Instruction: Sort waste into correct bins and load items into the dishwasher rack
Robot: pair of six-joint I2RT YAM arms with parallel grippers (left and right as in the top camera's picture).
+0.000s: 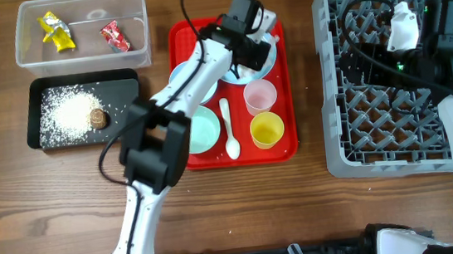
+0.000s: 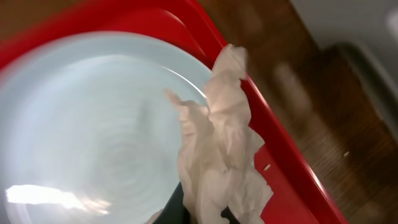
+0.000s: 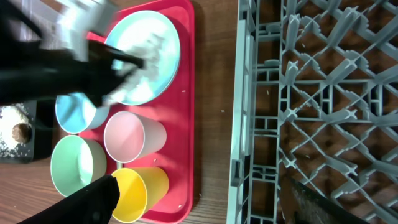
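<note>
Rack first: the grey dishwasher rack [image 1: 377, 129] fills the right of the overhead frame and none of the dishes is in it. Your right gripper [image 3: 202, 183] hangs over its left edge with the fingers spread wide and nothing between them (parked there, I'd judge, so that it is ready for dishes once the waste is cleared).

The red serving tray [image 1: 246, 154] sits at centre frame and carries everything that has to be loaded. The round light-blue plate [image 2: 93, 124] is at its upper end, one pale bowl [image 1: 204, 133] at its lower left, and another bowl [image 3: 74, 112] just above that. The pink cup [image 1: 260, 97] stands directly above the yellow cup [image 1: 267, 129], and the white spoon [image 1: 228, 127] lies to their left.

At upper left the clear tub [image 1: 86, 49] holds the yellow wrapper [image 1: 56, 31] and the red wrapper [image 1: 115, 35]. The black tray [image 1: 80, 78] beneath it holds the rice [image 1: 63, 118] and the brown food piece [image 1: 98, 118].

Your left gripper [image 2: 198, 216] is over the plate's right rim. Its fingers are mostly cut off by the bottom of the wrist frame, yet the crumpled white tissue [image 2: 217, 155] rises from between them, clear of the plate, so I judge it pinched and lifted. Carrying it to a bin looks like the next step.
</note>
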